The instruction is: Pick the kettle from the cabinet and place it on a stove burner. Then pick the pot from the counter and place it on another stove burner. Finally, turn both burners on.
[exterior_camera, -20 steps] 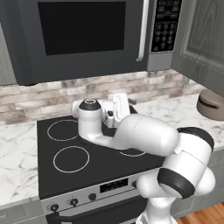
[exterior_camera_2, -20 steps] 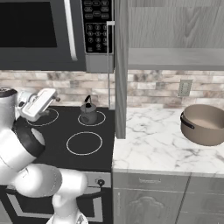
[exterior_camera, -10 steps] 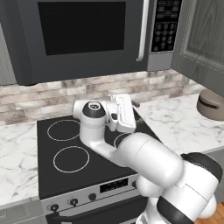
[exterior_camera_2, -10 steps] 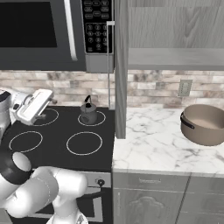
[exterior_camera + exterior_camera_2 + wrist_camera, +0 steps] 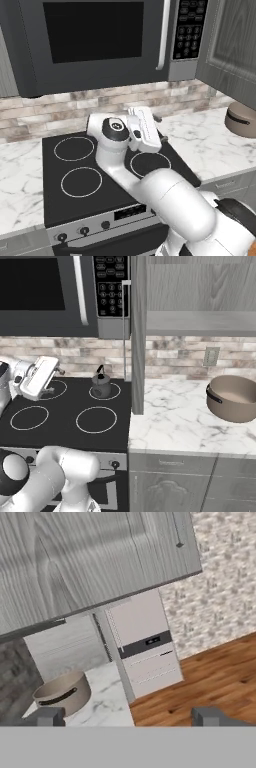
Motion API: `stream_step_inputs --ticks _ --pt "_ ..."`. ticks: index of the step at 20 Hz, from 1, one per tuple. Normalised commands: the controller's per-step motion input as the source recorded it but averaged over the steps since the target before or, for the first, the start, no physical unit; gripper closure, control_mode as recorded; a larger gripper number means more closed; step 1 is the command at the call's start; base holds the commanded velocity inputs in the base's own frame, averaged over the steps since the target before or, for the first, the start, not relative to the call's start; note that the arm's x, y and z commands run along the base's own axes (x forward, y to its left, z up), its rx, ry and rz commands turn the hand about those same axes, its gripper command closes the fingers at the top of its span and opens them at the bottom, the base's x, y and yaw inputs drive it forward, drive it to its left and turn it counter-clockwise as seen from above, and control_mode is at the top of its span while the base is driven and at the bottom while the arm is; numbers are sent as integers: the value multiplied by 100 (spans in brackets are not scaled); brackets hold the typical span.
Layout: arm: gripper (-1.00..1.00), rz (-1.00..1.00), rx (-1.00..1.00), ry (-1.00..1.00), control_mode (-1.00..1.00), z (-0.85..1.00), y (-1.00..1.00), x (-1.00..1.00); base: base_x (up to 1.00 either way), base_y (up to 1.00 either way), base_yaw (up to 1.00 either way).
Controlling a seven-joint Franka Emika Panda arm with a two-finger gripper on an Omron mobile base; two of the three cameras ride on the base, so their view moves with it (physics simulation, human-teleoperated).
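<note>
The gripper point(image 5: 127, 716) is spread wide and holds nothing, hanging above the stovetop point(image 5: 65, 416). The kettle point(image 5: 101, 386) sits upright on the back burner point(image 5: 105, 390) at the stovetop's two o'clock. The pot point(image 5: 235, 398) rests on the counter point(image 5: 175, 423), well apart at three o'clock.

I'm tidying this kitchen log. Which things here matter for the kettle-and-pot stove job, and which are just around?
Job things: kettle on a back burner; pot on the counter; burners; open cabinet; open gripper.
Just around: microwave; wall outlet; brick backsplash.
</note>
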Motion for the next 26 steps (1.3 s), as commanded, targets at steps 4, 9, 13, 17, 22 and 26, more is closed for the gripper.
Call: stream_step_inputs --ticks 4,9,13,17,22,26 --pt "-100 16 9 -6 -100 3 -9 -6 0 0 0" --pt "-100 17 9 -5 -100 5 -5 -12 0 0 0" --pt "-100 15 10 -1 -100 8 -2 -15 0 0 0" --pt "-100 14 9 0 -100 3 -1 -25 0 0 0" --pt "-100 13 9 0 -100 4 -4 -29 0 0 0" --pt "-100 13 9 0 -100 2 -10 -33 0 0 0"
